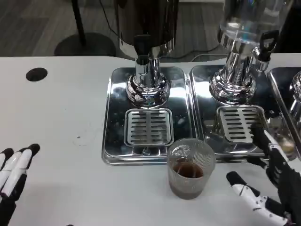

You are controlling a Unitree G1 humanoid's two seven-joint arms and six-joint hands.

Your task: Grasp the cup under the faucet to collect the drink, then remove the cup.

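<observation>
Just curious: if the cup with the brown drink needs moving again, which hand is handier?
The right hand, probably: it lies open just beside the cup, while the left hand hovers far across the table.

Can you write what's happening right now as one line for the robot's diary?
cup: on table, drink inside, off drip tray | right hand: open beside cup, not touching | left hand: open, waiting

My two hands, white and black

My left hand (13, 175) has white fingers capped with rounded black tips, and darker black parts lower down near the picture's edge. My right hand (270, 183) is mostly black along its long fingers, with a white band across one of them, and its thumb is white with a black tip and small dark marks along its side.
</observation>
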